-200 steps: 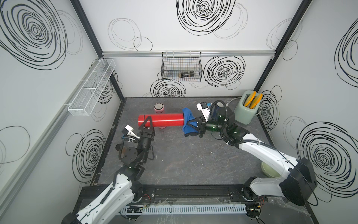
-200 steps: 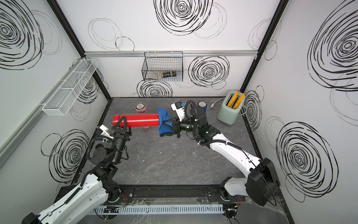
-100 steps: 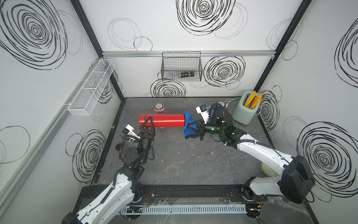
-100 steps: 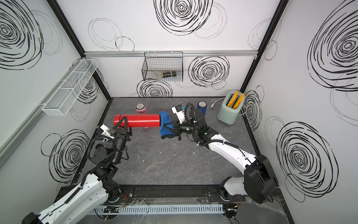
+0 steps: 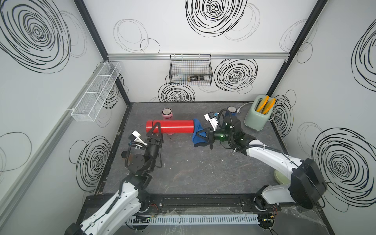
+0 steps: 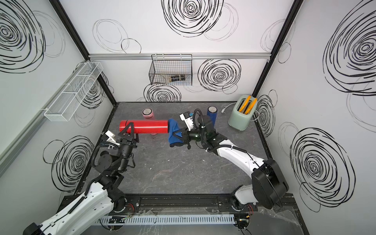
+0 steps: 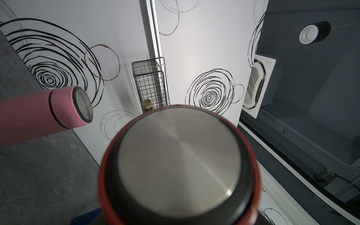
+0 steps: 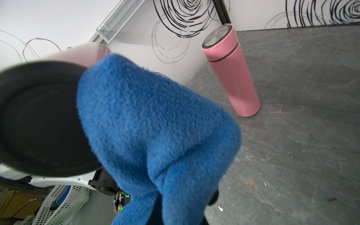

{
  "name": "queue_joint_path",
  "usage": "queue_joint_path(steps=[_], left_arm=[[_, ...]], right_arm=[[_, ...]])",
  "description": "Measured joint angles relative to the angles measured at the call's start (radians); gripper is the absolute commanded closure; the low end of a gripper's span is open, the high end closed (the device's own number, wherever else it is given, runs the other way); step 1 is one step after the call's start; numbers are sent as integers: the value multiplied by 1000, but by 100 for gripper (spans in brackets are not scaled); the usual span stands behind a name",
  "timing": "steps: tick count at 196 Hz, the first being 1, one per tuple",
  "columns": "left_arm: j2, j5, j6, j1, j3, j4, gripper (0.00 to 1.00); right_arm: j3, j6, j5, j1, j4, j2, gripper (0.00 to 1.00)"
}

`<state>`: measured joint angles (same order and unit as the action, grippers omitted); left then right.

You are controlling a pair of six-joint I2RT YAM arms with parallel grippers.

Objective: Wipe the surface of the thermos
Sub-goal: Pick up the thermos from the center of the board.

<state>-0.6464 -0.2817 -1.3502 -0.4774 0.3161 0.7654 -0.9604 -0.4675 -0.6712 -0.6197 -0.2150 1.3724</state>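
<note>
The red thermos [image 5: 173, 126] [image 6: 148, 126] hangs level above the table. My left gripper [image 5: 155, 130] [image 6: 128, 130] is shut on it near its left end, one finger on each side. The left wrist view is filled by its steel cap [image 7: 179, 150]. A blue cloth [image 5: 197, 132] [image 6: 174, 132] drapes over the thermos's right end. My right gripper [image 5: 203, 135] [image 6: 180, 136] is shut on the cloth. In the right wrist view the cloth [image 8: 155, 126] covers the jaws and lies against the thermos's black base [image 8: 39, 120].
A pink thermos [image 5: 167, 113] [image 8: 231, 72] stands just behind the red one. A dark blue thermos [image 6: 211, 114] and a green toaster [image 5: 255, 119] stand at the back right. A wire basket [image 5: 190, 71] and a white rack [image 5: 95, 93] hang on the walls.
The right wrist has shifted slightly toward the thermos, with the cloth still on its right end. The left arm and the thermos have not moved.
</note>
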Motion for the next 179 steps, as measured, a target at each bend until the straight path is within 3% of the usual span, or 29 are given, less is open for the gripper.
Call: queue_joint_path(steps=[46, 80, 123, 179], left_arm=[[-7, -5, 19, 0, 0, 4, 100], [-5, -18, 99, -3, 6, -10, 100], [-49, -10, 344, -20, 111, -127, 100], [-216, 50, 733, -62, 401, -223, 100]], right_arm=[[-48, -10, -43, -10, -16, -72, 100], [-63, -19, -74, -10, -23, -87, 100], [-78, 45, -41, -16, 111, -135, 100], [16, 182, 151, -16, 352, -242, 100]])
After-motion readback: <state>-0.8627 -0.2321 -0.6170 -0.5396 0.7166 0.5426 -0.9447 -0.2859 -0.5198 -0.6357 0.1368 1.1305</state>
